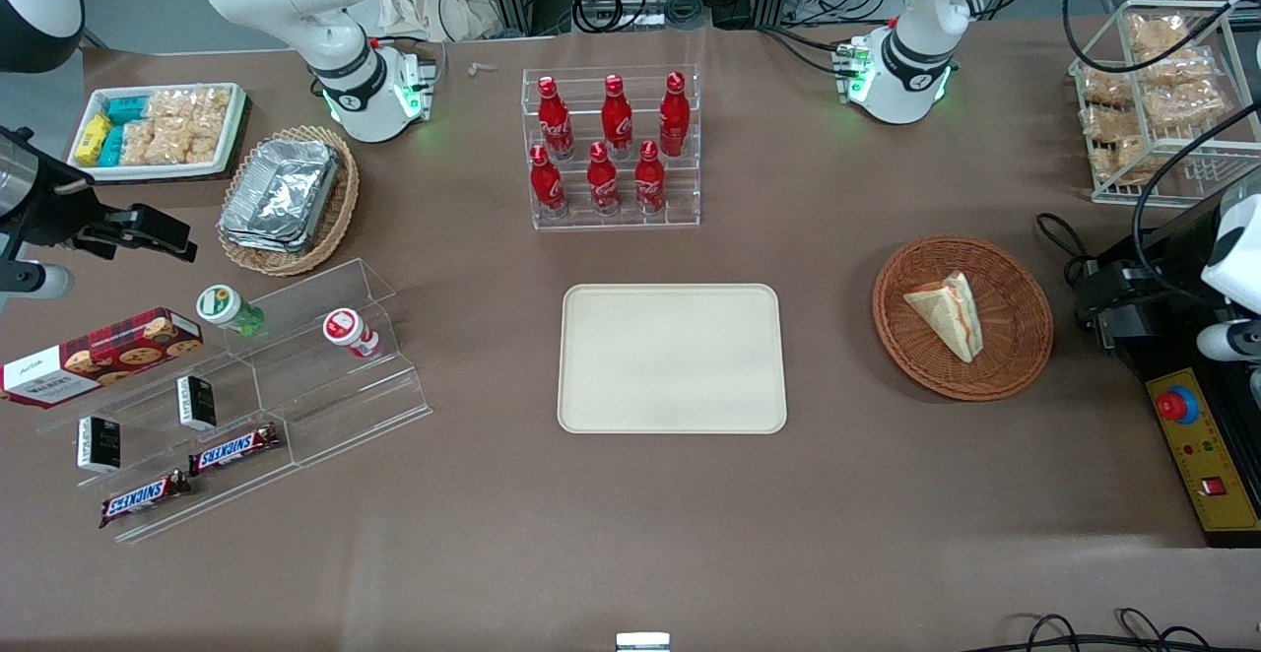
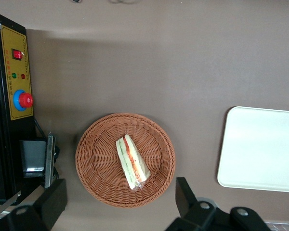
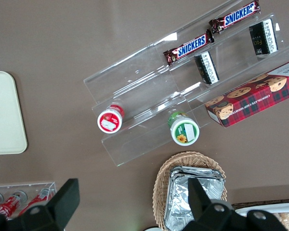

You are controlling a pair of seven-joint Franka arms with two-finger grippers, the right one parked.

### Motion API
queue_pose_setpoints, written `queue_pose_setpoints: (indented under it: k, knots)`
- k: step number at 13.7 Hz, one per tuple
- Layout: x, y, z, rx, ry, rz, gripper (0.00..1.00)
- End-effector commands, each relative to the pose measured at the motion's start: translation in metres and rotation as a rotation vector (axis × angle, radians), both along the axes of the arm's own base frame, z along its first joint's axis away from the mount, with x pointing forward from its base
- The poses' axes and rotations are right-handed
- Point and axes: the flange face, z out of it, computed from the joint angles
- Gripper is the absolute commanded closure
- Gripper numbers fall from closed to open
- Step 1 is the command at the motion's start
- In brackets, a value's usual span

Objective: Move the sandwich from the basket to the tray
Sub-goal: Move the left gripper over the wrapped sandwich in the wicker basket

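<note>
The sandwich (image 1: 948, 312) (image 2: 132, 161), a wrapped white-bread wedge with red and green filling, lies in the round reddish-brown wicker basket (image 1: 1020, 357) (image 2: 96, 159). The cream rectangular tray (image 1: 672, 358) (image 2: 260, 149) lies flat on the table beside the basket, toward the parked arm's end, with nothing on it. My gripper (image 1: 1090, 305) (image 2: 119, 188) hovers above the table by the basket's rim, on the working arm's side. It is open wide, holds nothing, and in the wrist view its dark fingers (image 2: 182, 195) frame the basket from well above.
A black control box with a red stop button (image 1: 1177, 406) (image 2: 22, 100) stands close to the gripper. Farther from the camera are a rack of red bottles (image 1: 611, 145) and a wire rack of snacks (image 1: 1158, 100). Acrylic shelves with snacks (image 1: 246, 386) sit toward the parked arm's end.
</note>
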Motion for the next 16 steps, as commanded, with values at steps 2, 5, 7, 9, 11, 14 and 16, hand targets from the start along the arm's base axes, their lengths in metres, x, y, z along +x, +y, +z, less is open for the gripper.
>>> queue_pose_setpoints:
  k: [2,5,7,9,11,14,16]
  knots:
    - [0.0,0.001,0.006,0.017,0.003,-0.015,0.0]
    - [0.0,0.002,0.003,0.013,0.009,-0.015,0.0]
    - [-0.004,0.003,-0.01,0.018,0.052,0.001,0.0]
    - [-0.015,0.003,-0.02,0.022,0.076,0.006,0.0]
    - [-0.025,0.004,-0.031,0.024,0.086,0.009,0.0]
    - [-0.05,0.004,-0.062,0.022,0.019,0.014,0.0]
    - [-0.062,0.004,-0.089,0.024,0.001,0.067,0.0]
